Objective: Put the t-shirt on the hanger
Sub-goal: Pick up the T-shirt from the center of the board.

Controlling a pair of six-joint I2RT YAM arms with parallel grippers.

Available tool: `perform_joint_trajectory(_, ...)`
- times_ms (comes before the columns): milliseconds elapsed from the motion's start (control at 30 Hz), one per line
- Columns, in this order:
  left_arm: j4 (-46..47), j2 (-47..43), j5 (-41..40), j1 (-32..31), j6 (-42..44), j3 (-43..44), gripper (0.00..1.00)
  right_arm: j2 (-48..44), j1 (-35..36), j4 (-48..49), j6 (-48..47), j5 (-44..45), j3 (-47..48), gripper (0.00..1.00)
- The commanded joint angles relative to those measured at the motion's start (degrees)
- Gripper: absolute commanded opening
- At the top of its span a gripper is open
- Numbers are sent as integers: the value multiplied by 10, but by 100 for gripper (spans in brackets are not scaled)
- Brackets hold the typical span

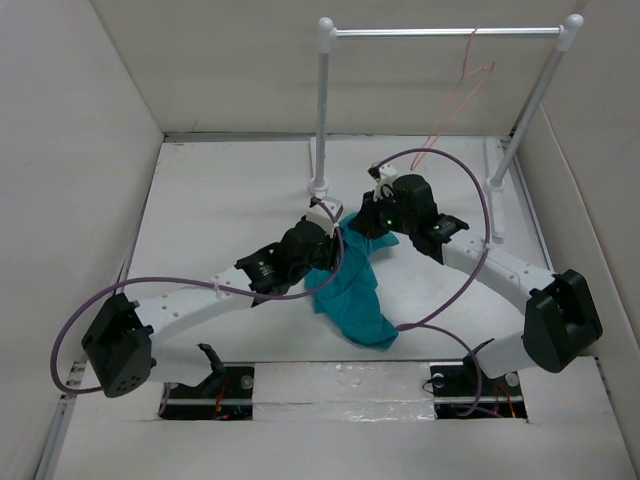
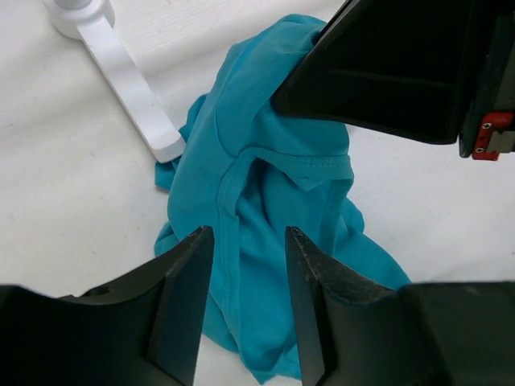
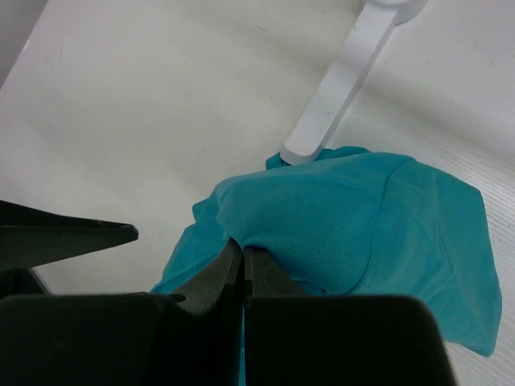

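**Pinching the t-shirt [image 1: 350,290] mid-table**

Lies crumpled on the white table [image 1: 220,190], just beside a white post foot [image 2: 133,92]. Pinched at a raised fold by the right gripper [image 3: 243,249], fingers pressed shut on the cloth. Straddled by the left gripper [image 2: 249,241], jaws parted, clamping nothing. Well apart from the hanger [image 1: 460,95], hooked on the rail [image 1: 450,32] behind.

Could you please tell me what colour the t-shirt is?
Plain teal t-shirt, clearest in the left wrist view.

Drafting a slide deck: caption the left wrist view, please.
Open left gripper straddles the crumpled teal fabric t-shirt, pinched by the shut right gripper.
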Motion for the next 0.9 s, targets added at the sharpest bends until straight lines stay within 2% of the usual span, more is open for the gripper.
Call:
perform_joint_trajectory(0, 66, 11, -26, -13, 51, 8, 39, -14, 3, 6, -2, -28, 33, 0)
perform_joint_trajectory(67, 65, 20, -50, -21, 63, 9, 41, -12, -9, 16, 7, -51, 32, 0)
perform_joint_trajectory(300, 152, 43, -141, -49, 125, -25, 61, -13, -35, 12, 16, -120, 49, 0)
perform_joint_trajectory(433, 219, 57, -165, -49, 180, -38, 62, -20, -41, 1, 13, -133, 53, 0)
perform_joint_trajectory(700, 246, 96, -165, -42, 216, -18, 46, -11, -52, 5, 24, -168, 53, 0)
perform_joint_trajectory(833, 259, 100, -158, -37, 219, -16, 30, -14, -57, 4, 23, -168, 51, 0)
perform_joint_trajectory(867, 261, 100, -160, -37, 220, -14, 24, -14, -58, 10, 28, -173, 49, 0)
